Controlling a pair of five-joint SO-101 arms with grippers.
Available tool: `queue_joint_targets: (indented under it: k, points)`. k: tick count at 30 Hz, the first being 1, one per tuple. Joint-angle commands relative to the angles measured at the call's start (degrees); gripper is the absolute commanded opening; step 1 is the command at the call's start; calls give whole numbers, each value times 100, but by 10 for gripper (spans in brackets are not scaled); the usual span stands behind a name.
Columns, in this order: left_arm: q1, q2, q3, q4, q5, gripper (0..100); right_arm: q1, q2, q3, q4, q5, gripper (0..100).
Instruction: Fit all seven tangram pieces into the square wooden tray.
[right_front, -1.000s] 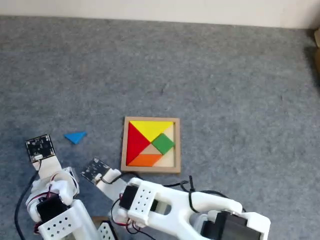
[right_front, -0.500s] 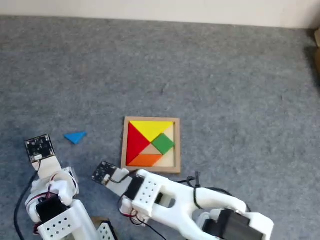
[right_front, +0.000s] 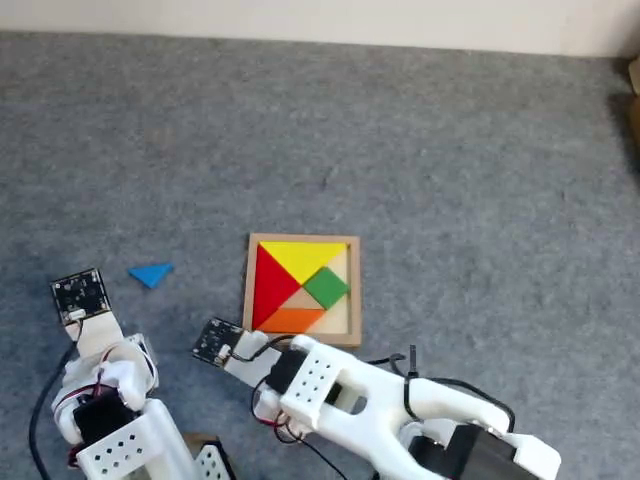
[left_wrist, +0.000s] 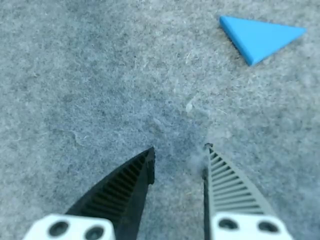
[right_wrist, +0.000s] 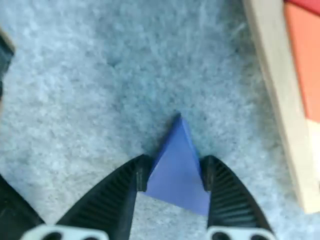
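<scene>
Left gripper (left_wrist: 179, 149) hangs over the grey carpet (left_wrist: 90, 75) in its own wrist view, its two fingers spread apart with nothing between them, the dark finger (left_wrist: 131, 190) and the pale finger (left_wrist: 227, 187) both pointing toward bare pile. One light blue triangle (left_wrist: 260, 35) lies flat on the carpet ahead of the pale finger, well apart from both tips. In the right wrist view the right gripper (right_wrist: 175, 169) is clamped on one dark blue triangle (right_wrist: 176, 152), a finger pressing each slanted side while the piece's sharp corner juts forward past the tips; whether it touches the carpet I cannot tell. Near it runs one pale rim of the square wooden tray (right_wrist: 274, 100), with an orange parallelogram (right_wrist: 306, 65) inside against that rim and a sliver of a red triangle (right_wrist: 306, 3) beyond. From the high view, two white arms sit along the near edge: the left arm (right_front: 105, 400) at the lower left and the right arm (right_front: 345, 395) just below the tray (right_front: 246, 290). Four coloured pieces lie flat in the tray: one red triangle on the left, one yellow triangle (right_front: 300, 258) along the far side, one green square (right_front: 326, 286) right of centre and the orange parallelogram along the near side. A small tan triangle shape sits among them; whether it is a piece or bare wood I cannot tell. The light blue triangle rests on the carpet to the tray's left, apart from it, near the left arm's wrist.
</scene>
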Motion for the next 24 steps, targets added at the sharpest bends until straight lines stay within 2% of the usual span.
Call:
queue_joint_targets:
  k: [1,13,19,24]
  points:
    - [-92,-48,119,35,9,159,268,22,251,444,422,102]
    - [-92,-48,119,35,9,159,1982,-3011,251,1490,2365,102]
    - [-92,-48,119,35,9,159,2290,-3732,277,1833,2479,102]
    - [-92,-48,119,35,9,159,2624,-3723,163,1604,2488,102]
